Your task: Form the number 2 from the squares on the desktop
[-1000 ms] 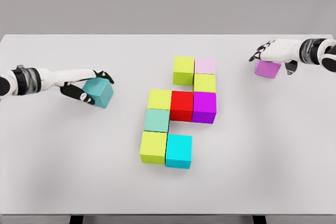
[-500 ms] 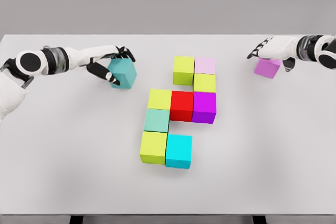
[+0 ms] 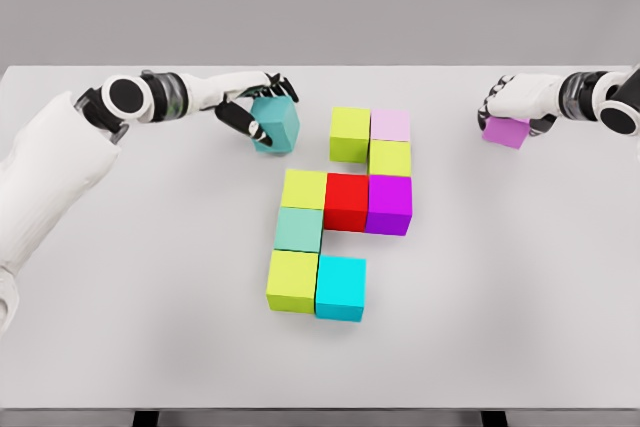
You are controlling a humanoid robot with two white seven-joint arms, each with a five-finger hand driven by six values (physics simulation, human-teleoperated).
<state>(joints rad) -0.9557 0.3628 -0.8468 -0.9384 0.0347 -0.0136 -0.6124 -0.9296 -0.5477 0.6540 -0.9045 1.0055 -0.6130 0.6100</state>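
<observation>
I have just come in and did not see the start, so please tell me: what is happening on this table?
A two-armed robot is building a figure 2 from coloured cubes on a white table. Nine cubes already sit together in the middle. The left hand grips a teal cube just left of the yellow-green cube at the top of the figure, apparently to extend the top row. The right hand rests over a violet cube at the far right, apart from the figure.

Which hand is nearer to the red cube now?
Left. The left hand, holding the teal cube, is up-left of the red cube; the right hand is far to the upper right.
</observation>
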